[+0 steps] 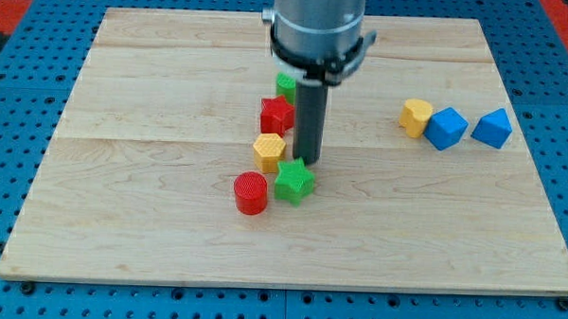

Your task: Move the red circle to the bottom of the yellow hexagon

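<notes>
The red circle sits on the wooden board, just below and a little left of the yellow hexagon. A green star lies right of the red circle, touching or nearly touching it. My tip is at the green star's upper right edge, just right of the yellow hexagon. A red star sits above the hexagon, and a green block sits above that, partly hidden by the arm.
At the view's right stand a yellow block, a blue block and another blue block in a row. The wooden board lies on a blue pegboard.
</notes>
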Tool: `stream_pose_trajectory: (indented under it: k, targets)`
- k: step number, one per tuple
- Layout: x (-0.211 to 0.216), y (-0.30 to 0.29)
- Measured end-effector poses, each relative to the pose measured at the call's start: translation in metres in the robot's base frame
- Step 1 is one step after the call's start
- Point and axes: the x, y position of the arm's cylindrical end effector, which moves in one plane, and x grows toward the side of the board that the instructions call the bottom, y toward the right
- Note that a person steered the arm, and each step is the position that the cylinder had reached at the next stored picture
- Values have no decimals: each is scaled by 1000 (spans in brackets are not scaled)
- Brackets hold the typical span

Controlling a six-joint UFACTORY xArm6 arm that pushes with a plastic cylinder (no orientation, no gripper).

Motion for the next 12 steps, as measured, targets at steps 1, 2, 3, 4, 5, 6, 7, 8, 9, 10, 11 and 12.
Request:
stream_pose_trajectory:
  k: [1, 2, 3, 4, 5, 6, 7, 8, 9, 10, 11, 12]
  targets:
    - [8, 0]
    - [17, 0]
    - [15, 0]
    - [15, 1]
    - [19, 3]
    - [98, 24]
    - [98, 24]
    - [119, -2]
    - [131, -15]
    - [129, -35]
    - [93, -93]
    - [93, -96]
